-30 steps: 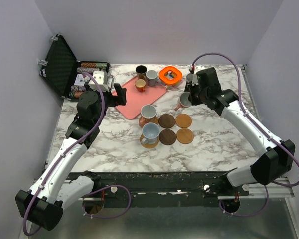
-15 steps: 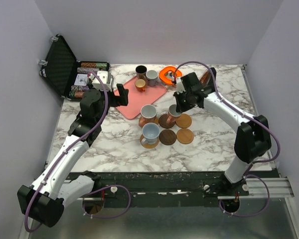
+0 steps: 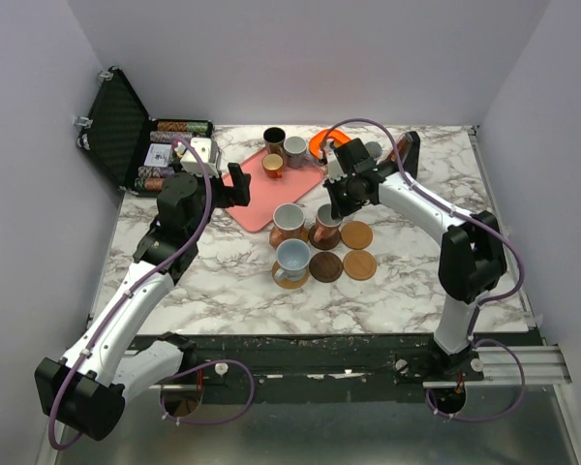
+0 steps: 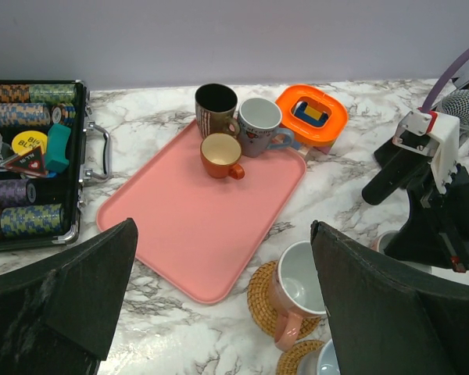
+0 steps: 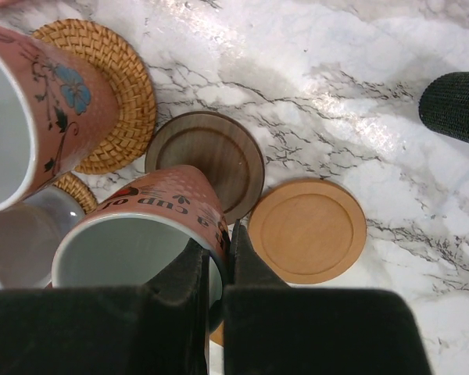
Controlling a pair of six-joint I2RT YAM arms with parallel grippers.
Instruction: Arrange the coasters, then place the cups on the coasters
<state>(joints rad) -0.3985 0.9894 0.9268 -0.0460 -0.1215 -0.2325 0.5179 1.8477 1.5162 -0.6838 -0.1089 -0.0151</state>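
Note:
My right gripper is shut on the rim of a pinkish-brown cup, one finger inside it and one outside. The cup is just over the far dark coaster; I cannot tell whether it touches. A pink floral cup and a pale blue cup stand on woven coasters. A second dark coaster and two tan coasters lie bare. My left gripper hangs open over the near end of the pink tray.
The far end of the tray holds a dark cup, a grey cup and a small copper-orange cup. An orange ring lies beside the tray. An open case of poker chips is at the far left. A black cylinder stands at the far right.
My right arm moved a little left and down, carrying the pinkish-brown cup to the far dark coaster. The left arm edged slightly toward the tray.

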